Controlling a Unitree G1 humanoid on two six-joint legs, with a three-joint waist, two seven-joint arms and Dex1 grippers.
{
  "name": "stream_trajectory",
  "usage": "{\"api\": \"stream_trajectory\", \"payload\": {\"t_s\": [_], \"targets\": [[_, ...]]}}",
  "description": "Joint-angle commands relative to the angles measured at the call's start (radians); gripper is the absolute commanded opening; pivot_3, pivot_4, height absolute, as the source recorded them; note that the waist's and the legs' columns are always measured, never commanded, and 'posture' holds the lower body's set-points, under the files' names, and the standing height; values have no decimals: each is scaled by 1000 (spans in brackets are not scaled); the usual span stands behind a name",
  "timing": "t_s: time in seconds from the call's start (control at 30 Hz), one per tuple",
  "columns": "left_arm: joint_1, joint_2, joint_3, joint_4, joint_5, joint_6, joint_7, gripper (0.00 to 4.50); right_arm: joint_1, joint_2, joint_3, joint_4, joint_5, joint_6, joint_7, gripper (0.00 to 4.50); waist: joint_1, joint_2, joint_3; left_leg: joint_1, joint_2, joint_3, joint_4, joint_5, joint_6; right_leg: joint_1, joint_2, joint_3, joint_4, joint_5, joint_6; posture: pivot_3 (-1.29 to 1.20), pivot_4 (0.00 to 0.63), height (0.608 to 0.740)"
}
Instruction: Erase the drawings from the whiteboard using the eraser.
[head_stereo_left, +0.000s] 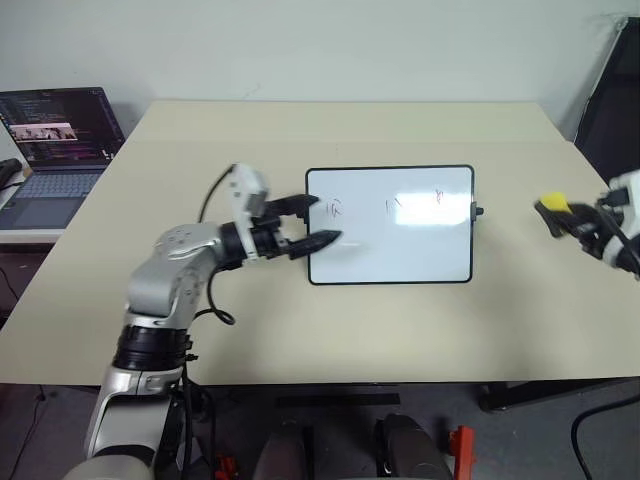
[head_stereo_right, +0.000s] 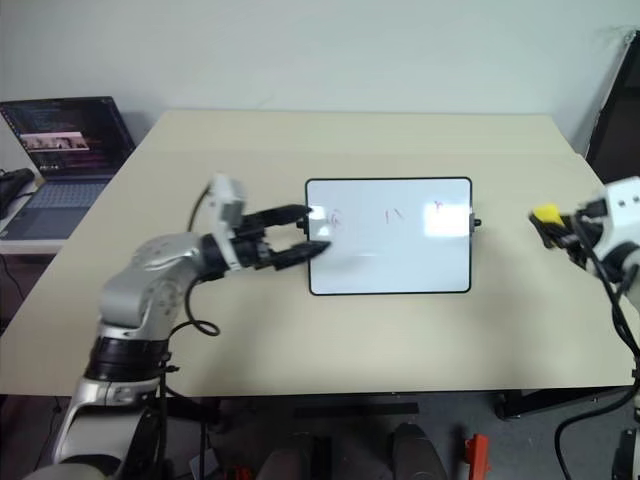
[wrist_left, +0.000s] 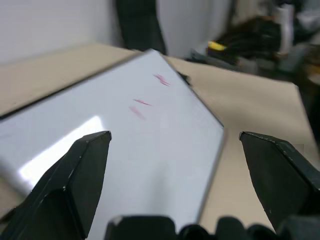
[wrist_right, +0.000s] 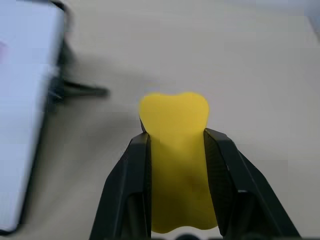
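Here the right gripper (wrist_right: 175, 145) pinches the eraser (wrist_right: 176, 125) near the table's (head_stereo_left: 400, 330) right edge; the left gripper (head_stereo_left: 312, 224) stands spread over the whiteboard's (head_stereo_left: 400, 250) left edge.

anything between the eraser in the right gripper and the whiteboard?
Nothing visible. The eraser sits clamped in the right gripper, with bare table between it and the whiteboard. The left gripper is open over the board's left edge, not in the path.

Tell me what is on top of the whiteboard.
On the whiteboard are the drawings, a few small marks near its far edge. The open left gripper reaches over its left edge, covering a small patch of board there.
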Motion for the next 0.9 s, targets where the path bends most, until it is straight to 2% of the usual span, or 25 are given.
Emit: {"api": "stream_trajectory", "payload": {"t_s": [0.03, 0.13, 0.27, 0.5, 0.6, 0.9], "targets": [[47, 26, 73, 22, 0, -68, 3, 4500, -96, 34, 59, -136, 30, -4, 4, 1144, 3, 0, 0, 0, 0, 0, 0, 0, 0, 0, 0, 0, 0, 0, 0, 0, 150, 740], [121, 43, 96, 18, 31, -126, 18, 4500, -235, 163, 197, -218, 25, -5, -28, 1143, 5, -1, 1, -1, 0, -2, 0, 0, 0, 0, 0, -1, 0, 1, -1, 0, 150, 740], [191, 24, 82, -49, 28, -157, 29, 4500, -306, 325, 333, -234, -17, -27, -71, 1143, 16, -1, 1, -2, 1, -3, 0, 0, 0, -1, 0, -3, 0, 1, -2, 0, 150, 740], [229, 25, 73, -114, 39, -172, 67, 4500, -334, 473, 574, -77, -232, -192, -100, 1125, 36, -1, 1, -4, 0, -4, 0, -1, -1, -3, -2, -4, 0, 1, -2, 0, 150, 740], [225, 47, 80, -148, 33, -154, 68, 4500, -357, 501, 610, 27, -300, -263, -103, 1123, 31, -1, 1, -3, 0, -3, 0, -1, -1, -3, -2, -3, 1, 1, -2, 0, 150, 740], [251, 127, 100, -242, 11, -99, 54, 4500, -437, 548, 609, 272, -407, -394, -104, 1123, 23, -1, 1, -3, 1, -2, -1, -1, -1, -5, 0, -2, 3, 0, -3, 0, 150, 740]]}}
